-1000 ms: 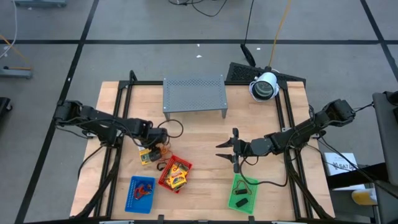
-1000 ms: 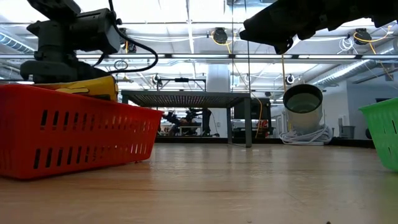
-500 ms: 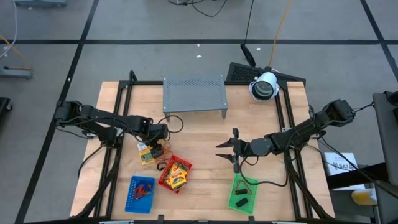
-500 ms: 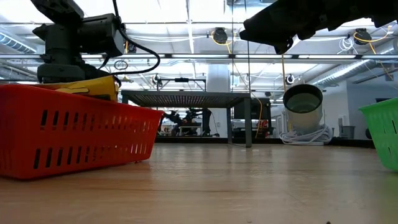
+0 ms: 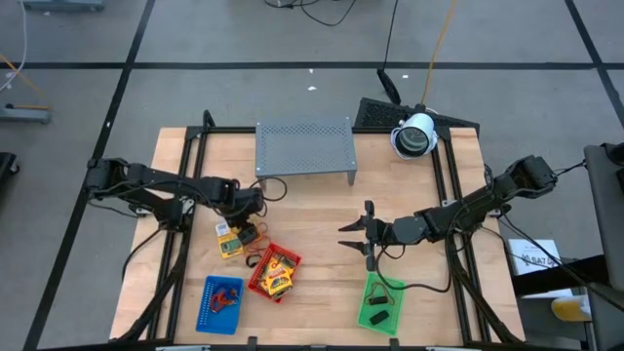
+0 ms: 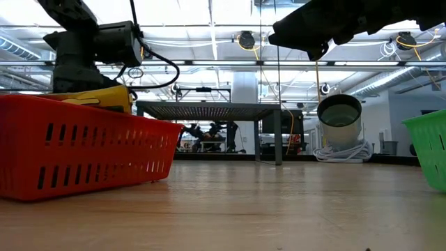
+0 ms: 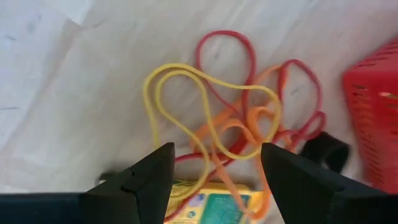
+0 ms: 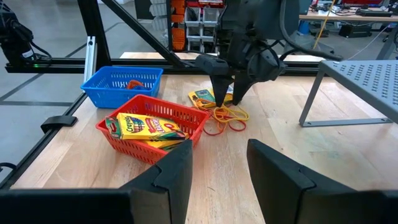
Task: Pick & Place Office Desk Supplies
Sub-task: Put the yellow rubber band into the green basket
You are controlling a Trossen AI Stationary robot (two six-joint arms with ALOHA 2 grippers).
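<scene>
The left end effector [image 7: 211,171], open and empty, hangs directly over the rubber bands [image 7: 239,121] beside the red tray [image 5: 274,273]; the open, empty right end effector [image 5: 356,237] is well apart.

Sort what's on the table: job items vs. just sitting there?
Job: rubber bands, crayon packet on the table, crayon boxes in the red tray.
Not job: grey rack, blue tray, green tray, white cable spool.

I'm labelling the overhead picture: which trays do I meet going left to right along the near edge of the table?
Blue tray → red tray → green tray.
</scene>
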